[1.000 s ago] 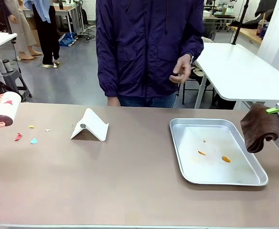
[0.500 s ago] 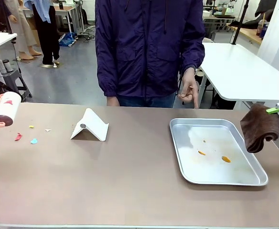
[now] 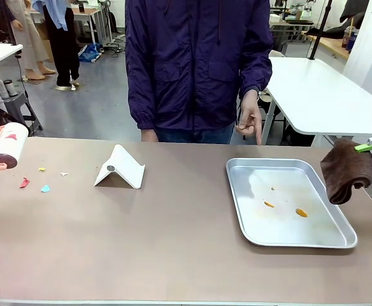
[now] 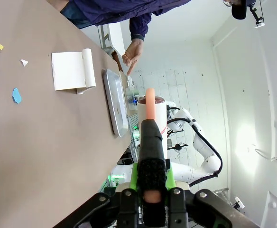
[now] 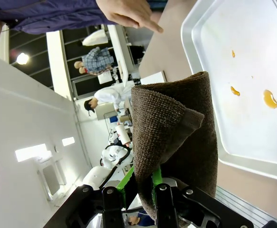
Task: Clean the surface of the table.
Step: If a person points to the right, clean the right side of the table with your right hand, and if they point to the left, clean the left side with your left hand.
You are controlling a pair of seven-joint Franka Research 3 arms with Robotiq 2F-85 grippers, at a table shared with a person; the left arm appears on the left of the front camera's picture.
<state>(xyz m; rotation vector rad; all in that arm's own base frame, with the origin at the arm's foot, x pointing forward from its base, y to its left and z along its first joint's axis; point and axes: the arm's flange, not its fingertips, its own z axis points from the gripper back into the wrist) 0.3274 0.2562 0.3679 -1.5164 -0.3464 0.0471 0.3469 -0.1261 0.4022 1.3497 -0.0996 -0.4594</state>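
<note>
Left end effector [image 4: 151, 176] is clamping the salmon-handled white lint roller [image 3: 7, 145]. Right end effector [image 5: 143, 183] is pinching a folded brown terry cloth [image 3: 346, 171]. The large matte brownish-tan table [image 3: 173, 248] is spanning the front view. Judging it rigid, smooth and heavy, so probably calling for sweeping contact along its top, with no grasp.

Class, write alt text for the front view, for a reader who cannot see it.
A person's hand points down toward a metal tray with orange smears on the brown table. The right gripper holds a brown cloth beside the tray; a lint roller, paper scraps and a folded white card are at the left.
</note>
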